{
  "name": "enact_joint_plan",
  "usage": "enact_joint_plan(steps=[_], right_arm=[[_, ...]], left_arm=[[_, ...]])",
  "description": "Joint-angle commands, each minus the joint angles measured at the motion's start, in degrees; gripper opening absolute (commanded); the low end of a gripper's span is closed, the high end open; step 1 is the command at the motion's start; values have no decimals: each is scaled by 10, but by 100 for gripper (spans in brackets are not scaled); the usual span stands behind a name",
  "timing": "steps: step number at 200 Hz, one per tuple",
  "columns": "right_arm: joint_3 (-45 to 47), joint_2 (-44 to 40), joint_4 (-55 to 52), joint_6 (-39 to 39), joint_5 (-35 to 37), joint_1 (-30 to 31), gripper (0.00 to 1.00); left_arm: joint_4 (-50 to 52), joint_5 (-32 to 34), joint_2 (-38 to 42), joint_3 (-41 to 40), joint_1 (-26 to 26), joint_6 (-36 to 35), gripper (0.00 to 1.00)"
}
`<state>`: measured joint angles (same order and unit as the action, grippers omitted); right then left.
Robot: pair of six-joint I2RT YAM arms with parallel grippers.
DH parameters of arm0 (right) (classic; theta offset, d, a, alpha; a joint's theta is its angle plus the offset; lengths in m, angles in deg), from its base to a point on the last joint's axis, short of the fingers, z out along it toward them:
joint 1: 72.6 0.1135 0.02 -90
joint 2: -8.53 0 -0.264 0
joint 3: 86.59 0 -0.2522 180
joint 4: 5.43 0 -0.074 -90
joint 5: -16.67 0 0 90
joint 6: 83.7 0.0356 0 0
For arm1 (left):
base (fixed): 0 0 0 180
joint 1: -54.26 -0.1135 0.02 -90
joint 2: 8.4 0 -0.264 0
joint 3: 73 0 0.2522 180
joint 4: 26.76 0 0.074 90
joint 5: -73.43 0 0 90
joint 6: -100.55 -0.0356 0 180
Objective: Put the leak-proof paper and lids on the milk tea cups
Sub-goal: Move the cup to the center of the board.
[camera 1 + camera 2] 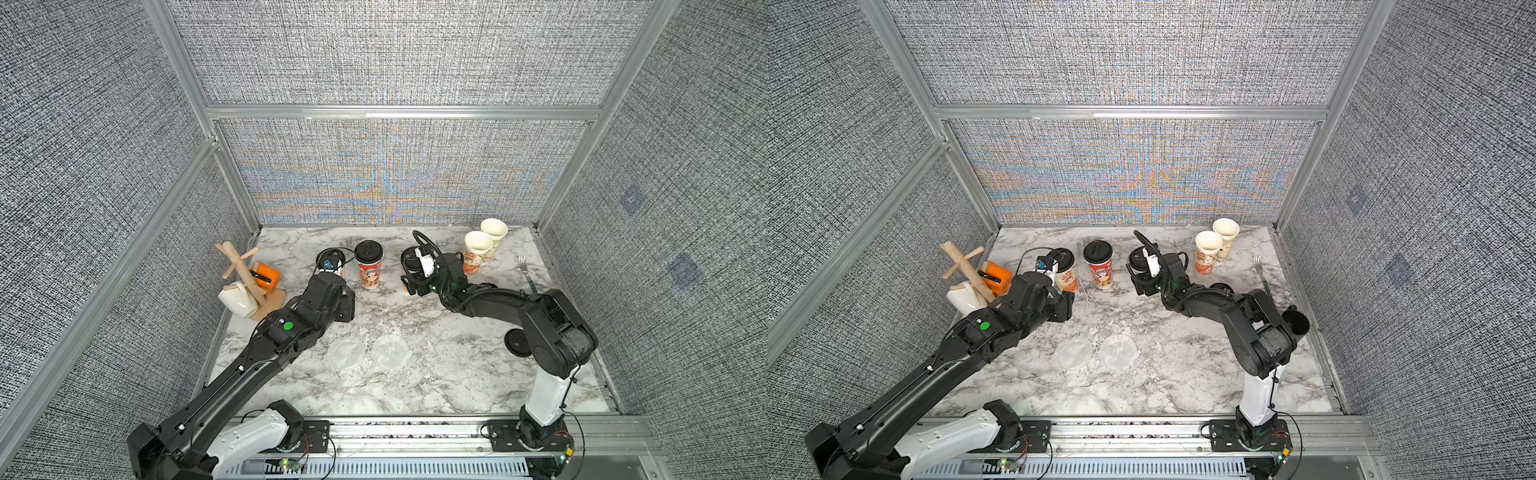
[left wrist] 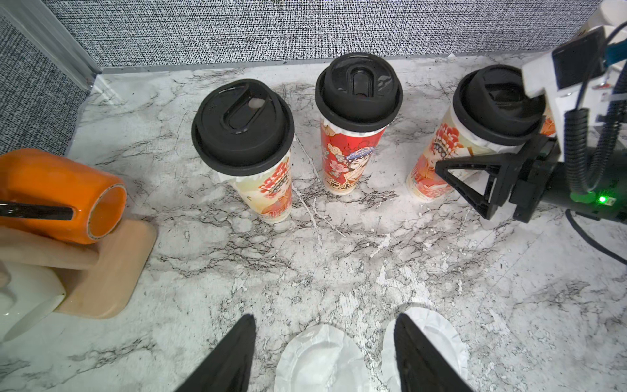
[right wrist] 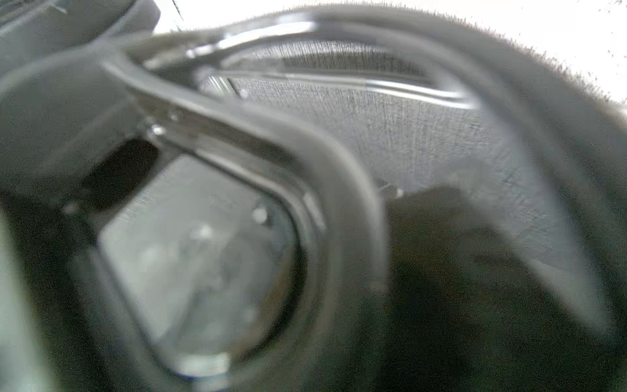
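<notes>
- In the left wrist view the left jaws stand open and empty above two leak-proof paper discs (image 2: 319, 356) on the tabletop (image 2: 339, 244).
- Only the top views show two uncovered milk tea cups (image 1: 478, 245).
- The right jaws sit at a lidded cup (image 2: 431, 169); open or gripping, I cannot tell.

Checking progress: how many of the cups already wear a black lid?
3, standing in a row: the cup nearest the orange mug, the middle cup, the end cup. None appears hidden.
</notes>
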<state>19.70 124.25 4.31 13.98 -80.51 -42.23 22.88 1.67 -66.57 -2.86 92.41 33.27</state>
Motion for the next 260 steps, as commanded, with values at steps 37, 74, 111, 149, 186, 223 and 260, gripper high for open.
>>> enact_joint_plan(steps=[37, 74, 111, 149, 186, 223, 260], right_arm=[[-47, 45, 12, 22, 4, 31, 88], [-56, 49, 2, 22, 20, 43, 97], [-20, 8, 7, 22, 56, 43, 98], [36, -58, 31, 13, 67, 42, 98], [94, -130, 18, 17, 91, 39, 98], [175, -279, -111, 53, 185, -15, 97], [209, -370, -181, 46, 166, -127, 98]], left_arm=[[12, 27, 12, -10, 0, -1, 67], [13, 24, 17, -14, 0, -1, 67], [8, 20, 16, -16, 0, -2, 67], [2, 15, 11, -17, 0, -2, 67], [2, -3, 3, -12, 0, 2, 68], [-23, -70, -21, -10, -6, 11, 69], [-73, -125, -33, -24, -11, 14, 69]])
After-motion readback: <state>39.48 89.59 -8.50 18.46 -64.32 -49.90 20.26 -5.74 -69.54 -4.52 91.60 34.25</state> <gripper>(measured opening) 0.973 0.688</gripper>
